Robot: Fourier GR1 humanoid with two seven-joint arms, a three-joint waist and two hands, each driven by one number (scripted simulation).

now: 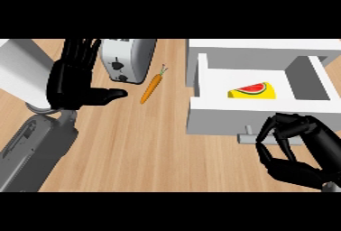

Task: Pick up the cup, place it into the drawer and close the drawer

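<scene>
**Right hand (pixel 300 151) clenched beside drawer (pixel 220 118) handle (pixel 246 137)**

Our curled fingers (pixel 277 122) hold nothing, poised, we judge, to push the open drawer shut. Left hand (pixel 70 85) rests released. We see the cup, with a watermelon print (pixel 254 90), lying inside.

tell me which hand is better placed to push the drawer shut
The right hand: it sits at the front of the open drawer, by the handle, with the cup already inside. The left hand rests open far off beside the toaster.
</scene>
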